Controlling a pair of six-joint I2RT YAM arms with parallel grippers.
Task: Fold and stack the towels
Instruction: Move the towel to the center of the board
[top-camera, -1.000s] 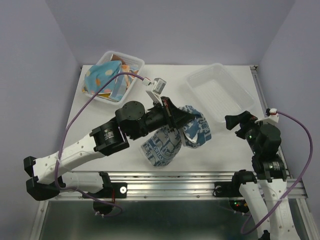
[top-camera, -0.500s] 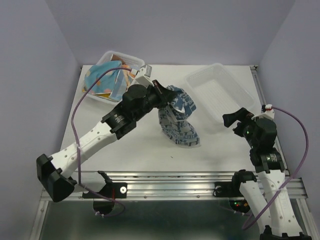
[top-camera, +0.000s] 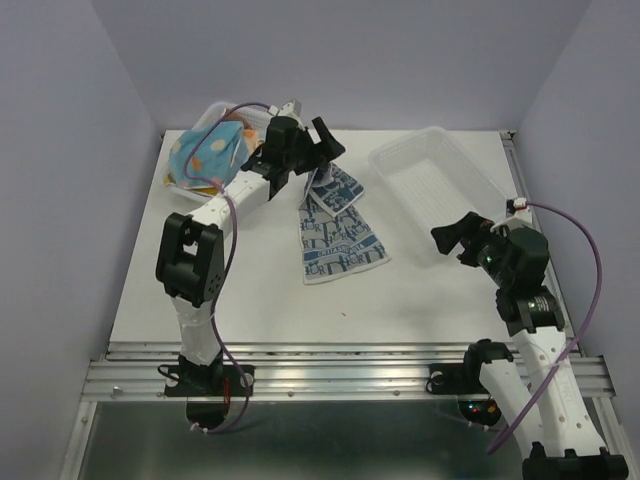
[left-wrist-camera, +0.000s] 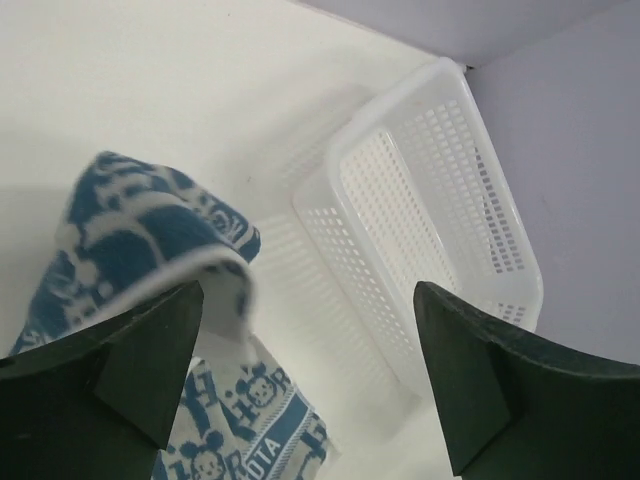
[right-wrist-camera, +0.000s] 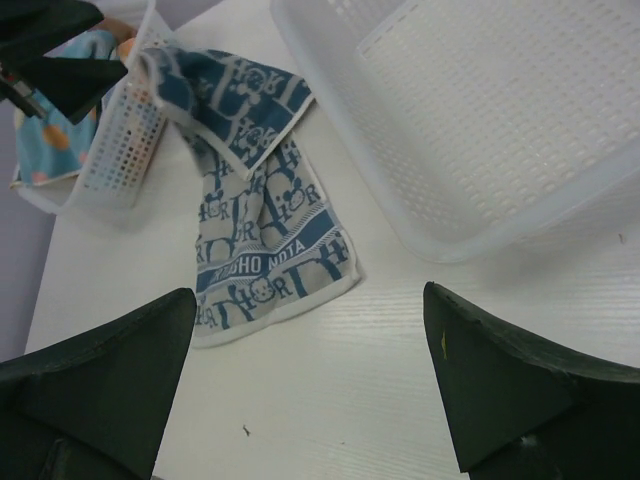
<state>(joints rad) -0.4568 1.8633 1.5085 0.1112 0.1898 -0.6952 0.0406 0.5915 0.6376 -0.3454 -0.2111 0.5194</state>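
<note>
Looking down from the top external camera, we see the white and blue towel (top-camera: 338, 235) lying lengthwise on the table (top-camera: 250, 300) between 2 clear mesh baskets, its far end raised and folded over. The left gripper (top-camera: 328, 142) hangs above that far end, beside the left basket (top-camera: 212, 110), which holds a light blue towel (top-camera: 200, 155) with orange dots. The right gripper (top-camera: 450, 245) hovers near the right basket (top-camera: 440, 175), well apart from the white and blue towel, its jaws spread with nothing between them.

From the left wrist, we see both fingers (left-wrist-camera: 110, 380) of the left gripper (left-wrist-camera: 308, 300) set wide apart, with nothing clamped between them. The raised fold of the white and blue towel (left-wrist-camera: 140, 230) curls just beside the left-hand finger in this view; we cannot tell whether the 2 touch. The towel's flat part lies lower down, and the right basket (left-wrist-camera: 430, 200) stands beyond it.

From the right wrist, we see the right gripper (right-wrist-camera: 308, 295) spread wide and holding nothing. Past it the white and blue towel (right-wrist-camera: 260, 255) lies flat on the table, its far end doubled back near the left basket (right-wrist-camera: 125, 140). The right basket (right-wrist-camera: 480, 100) fills the upper right corner, near the towel.
</note>
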